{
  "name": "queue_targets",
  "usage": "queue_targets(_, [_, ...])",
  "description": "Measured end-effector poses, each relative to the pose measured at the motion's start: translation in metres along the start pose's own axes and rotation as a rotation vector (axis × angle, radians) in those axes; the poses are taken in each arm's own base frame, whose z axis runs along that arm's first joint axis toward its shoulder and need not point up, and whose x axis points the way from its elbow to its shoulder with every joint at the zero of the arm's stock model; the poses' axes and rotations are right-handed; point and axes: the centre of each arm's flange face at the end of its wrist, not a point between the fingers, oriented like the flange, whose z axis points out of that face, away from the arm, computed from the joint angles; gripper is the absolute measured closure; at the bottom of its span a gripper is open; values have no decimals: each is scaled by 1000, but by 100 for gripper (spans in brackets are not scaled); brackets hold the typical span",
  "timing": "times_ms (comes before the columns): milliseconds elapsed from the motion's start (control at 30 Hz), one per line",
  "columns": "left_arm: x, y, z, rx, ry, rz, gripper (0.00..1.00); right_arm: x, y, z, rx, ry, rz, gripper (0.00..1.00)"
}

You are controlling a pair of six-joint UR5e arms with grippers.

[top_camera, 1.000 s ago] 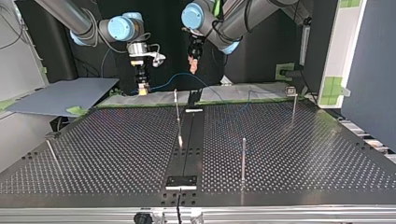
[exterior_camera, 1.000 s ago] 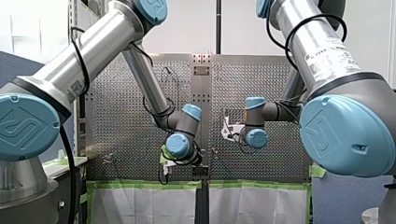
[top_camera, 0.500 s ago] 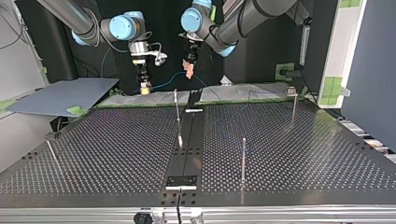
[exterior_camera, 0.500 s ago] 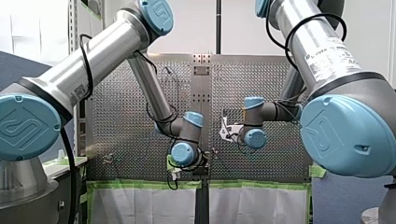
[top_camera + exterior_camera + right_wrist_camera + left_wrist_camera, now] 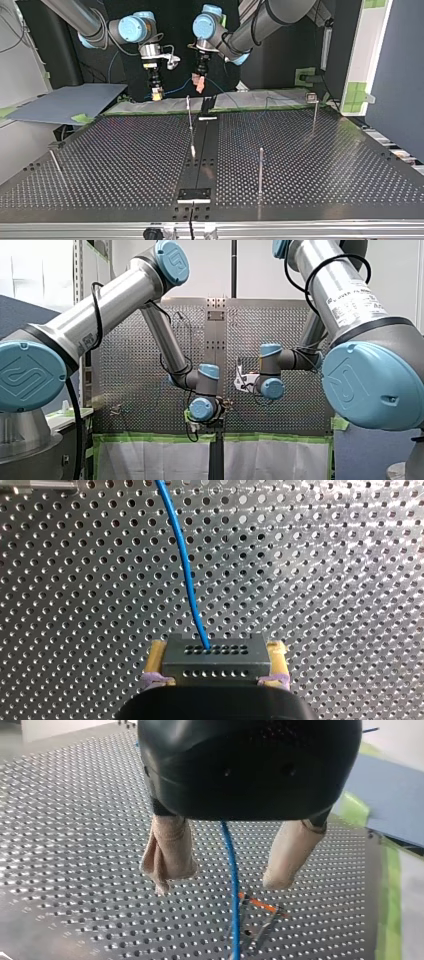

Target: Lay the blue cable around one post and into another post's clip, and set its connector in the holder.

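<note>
1. My right gripper (image 5: 216, 654) is clamping its fingers on the grey connector (image 5: 215, 666), above the perforated surface (image 5: 325, 580).
2. The blue cable (image 5: 182, 565) is running out of that connector.
3. My left gripper (image 5: 220, 882) is holding its fingers apart, with the cable passing untouched between them, above a post (image 5: 256, 925).

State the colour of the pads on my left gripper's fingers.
Beige pads; the left wrist view shows them best.
</note>
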Motion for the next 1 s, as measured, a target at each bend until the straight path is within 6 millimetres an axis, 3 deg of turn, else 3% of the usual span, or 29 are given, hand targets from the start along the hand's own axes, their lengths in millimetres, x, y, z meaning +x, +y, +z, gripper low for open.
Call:
queue_targets(33, [-1, -1, 1, 4, -8, -5, 0, 0, 1, 0, -2, -2, 0, 100])
queue_targets(100, [-2, -2, 2, 10, -21, -9, 26, -1, 3, 0, -10, -8, -1, 100])
queue_targets(133, [-2, -3, 3, 14, -30, -10, 26, -1, 4, 0, -15, -12, -1, 100])
queue_targets(200, [-3, -4, 4, 20, -42, -9, 64, -2, 7, -1, -27, -18, -4, 100])
queue_targets(233, [-3, -6, 5, 25, -49, -6, 64, -2, 7, -1, -33, -22, -5, 100])
queue_targets(300, [-4, -8, 5, 33, -60, 0, 100, -3, 10, -2, -44, -29, -9, 100])
queue_targets(733, [-9, -16, 17, 101, -151, 56, 100, -5, 25, 1, -81, -33, -5, 100])
queue_targets(1000, [7, -8, 30, 110, -185, 107, 100, -28, 38, 5, -106, -35, -2, 100])
